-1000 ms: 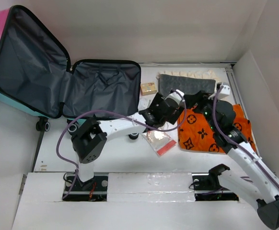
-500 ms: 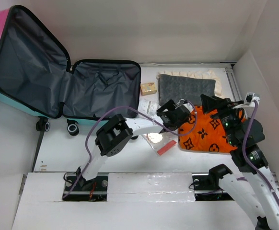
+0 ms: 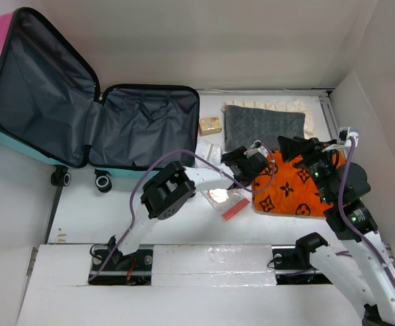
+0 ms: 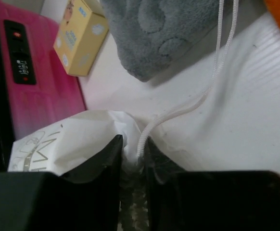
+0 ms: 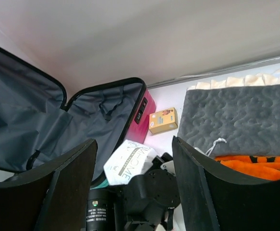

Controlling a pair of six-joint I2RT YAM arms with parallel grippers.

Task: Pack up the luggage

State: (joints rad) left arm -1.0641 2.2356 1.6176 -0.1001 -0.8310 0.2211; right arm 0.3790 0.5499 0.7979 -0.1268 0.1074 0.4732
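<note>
Left gripper (image 4: 131,147) nearly shut, pinching white bag (image 4: 77,142) and its cord (image 4: 178,110); only left wrist view shows pinch. Right gripper (image 5: 134,142) spread wide, holding nothing, above orange cloth (image 3: 289,190). Beyond: grey towel (image 3: 262,125), yellow box (image 3: 210,125). Luggage (image 3: 140,129) lies opened at far left, grey lining showing.

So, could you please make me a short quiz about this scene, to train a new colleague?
1. True or false: the luggage lies open with the small yellow box inside it.
2. Fill in: the left gripper pinches a white ___.
3. The right gripper is: A wide open; B shut on a bottle; C out of view.
Key: 1 false; 2 cord; 3 A.
</note>
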